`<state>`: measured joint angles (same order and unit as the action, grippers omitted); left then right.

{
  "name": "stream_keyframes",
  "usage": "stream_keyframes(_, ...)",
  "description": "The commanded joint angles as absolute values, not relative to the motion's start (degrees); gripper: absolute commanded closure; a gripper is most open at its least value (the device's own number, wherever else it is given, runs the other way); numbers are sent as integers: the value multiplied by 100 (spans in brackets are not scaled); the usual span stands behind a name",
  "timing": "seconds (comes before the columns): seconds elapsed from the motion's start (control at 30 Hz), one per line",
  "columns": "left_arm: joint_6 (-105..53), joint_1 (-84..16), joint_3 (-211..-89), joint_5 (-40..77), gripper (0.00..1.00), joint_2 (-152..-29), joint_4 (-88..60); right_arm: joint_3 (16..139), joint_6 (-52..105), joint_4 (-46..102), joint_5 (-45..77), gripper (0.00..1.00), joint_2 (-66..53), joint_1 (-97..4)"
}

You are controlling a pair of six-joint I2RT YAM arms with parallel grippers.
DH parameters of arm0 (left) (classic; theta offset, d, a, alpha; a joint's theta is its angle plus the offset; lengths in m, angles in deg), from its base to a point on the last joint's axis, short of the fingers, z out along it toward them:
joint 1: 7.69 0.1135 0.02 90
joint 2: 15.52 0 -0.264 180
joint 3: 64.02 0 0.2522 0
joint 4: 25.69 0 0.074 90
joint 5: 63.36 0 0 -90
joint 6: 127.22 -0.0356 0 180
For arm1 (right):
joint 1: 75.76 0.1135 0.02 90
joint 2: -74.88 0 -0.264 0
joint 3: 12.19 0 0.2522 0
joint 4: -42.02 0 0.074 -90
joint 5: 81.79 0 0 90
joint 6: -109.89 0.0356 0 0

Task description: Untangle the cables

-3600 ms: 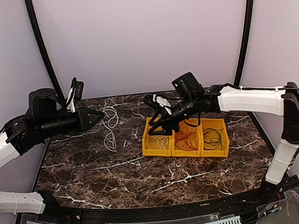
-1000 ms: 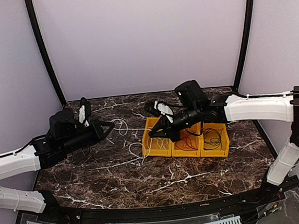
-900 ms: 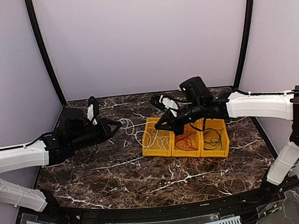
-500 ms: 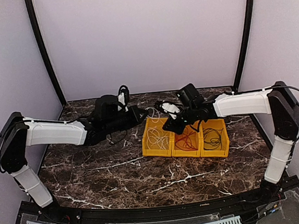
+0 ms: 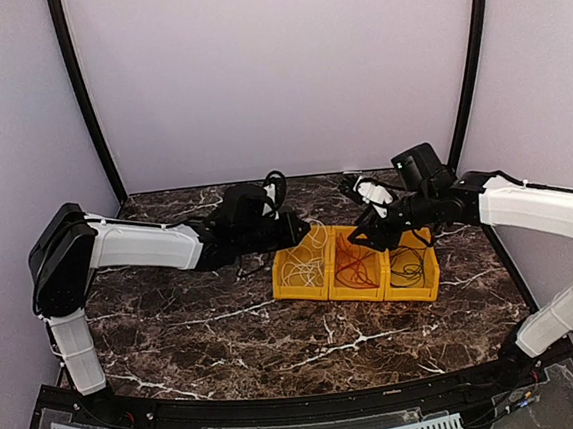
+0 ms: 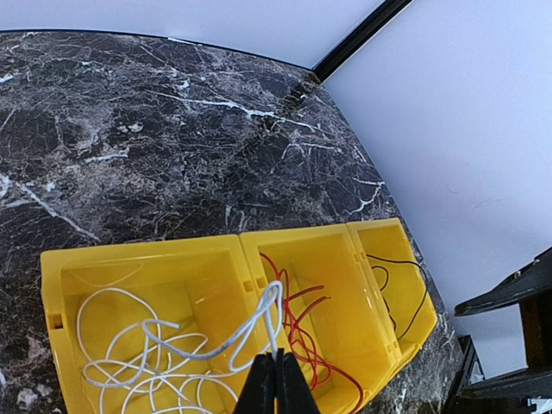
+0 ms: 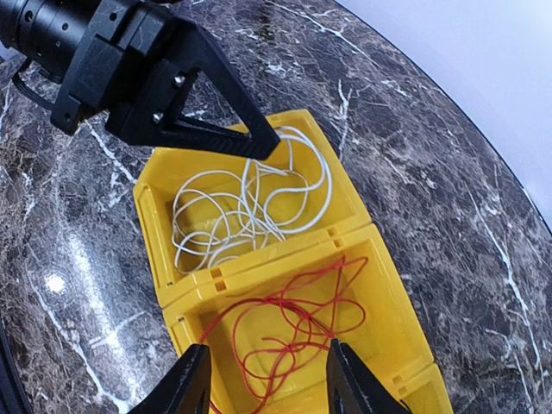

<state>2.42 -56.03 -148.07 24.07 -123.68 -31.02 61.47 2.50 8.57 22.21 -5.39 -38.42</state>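
The left end effector point(image 6: 276, 369), clamped on the white cable point(image 6: 172, 332), hangs it into the 9 o'clock bin point(image 6: 129, 252) for sorting, while the right end effector point(image 7: 269, 379) (open, empty) hovers above the red cable point(image 7: 293, 332).

1. Between the spread fingers of the right gripper point(image 7: 266, 386): clear air, with the middle bin point(image 7: 379, 297) directly beneath.
2. Below it: the red cable point(image 7: 293, 332) lies loose on that bin's floor, ringed by the bin's walls.
3. Ahead of it: the left gripper point(image 7: 263, 142) hangs over the neighbouring bin point(image 7: 147, 211), pinching the white cable point(image 7: 327, 185), and blocks that approach.
4. Beyond the left gripper's tips: the yellow bins, then bare table point(image 6: 129, 129) farther off.
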Motion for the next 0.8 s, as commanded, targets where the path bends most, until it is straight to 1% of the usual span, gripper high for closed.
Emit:
stream_keyframes(0.0, -40, -5645, -15314, 2538, 100, -12541, -2269, 5808, 117, 663, 2278, 52, -188, -4227)
stream_keyframes(0.23, -372, -5695, -16538, 3047, 100, -13157, -376, 5358, 264, 959, 2491, 52, 360, -4942)
stream_keyframes(0.33, -503, -5697, -17153, 3052, 100, -13436, 327, 5225, 396, 1051, 2704, 52, 554, -5453)
stream_keyframes(0.47, -660, -5695, -17637, 2961, 97, -13517, 953, 5255, 581, 1150, 3067, 51, 763, -6276)
stream_keyframes(0.53, -737, -5687, -17916, 3063, 93, -13514, 1320, 5307, 678, 1224, 3140, 49, 815, -6617)
stream_keyframes(0.67, -923, -5687, -18316, 3178, 76, -13478, 1888, 5475, 1004, 1414, 3284, 46, 806, -7114)
stream_keyframes(0.77, -1021, -5685, -18317, 3301, 67, -13292, 2010, 5625, 1107, 1383, 3419, 45, 757, -7267)
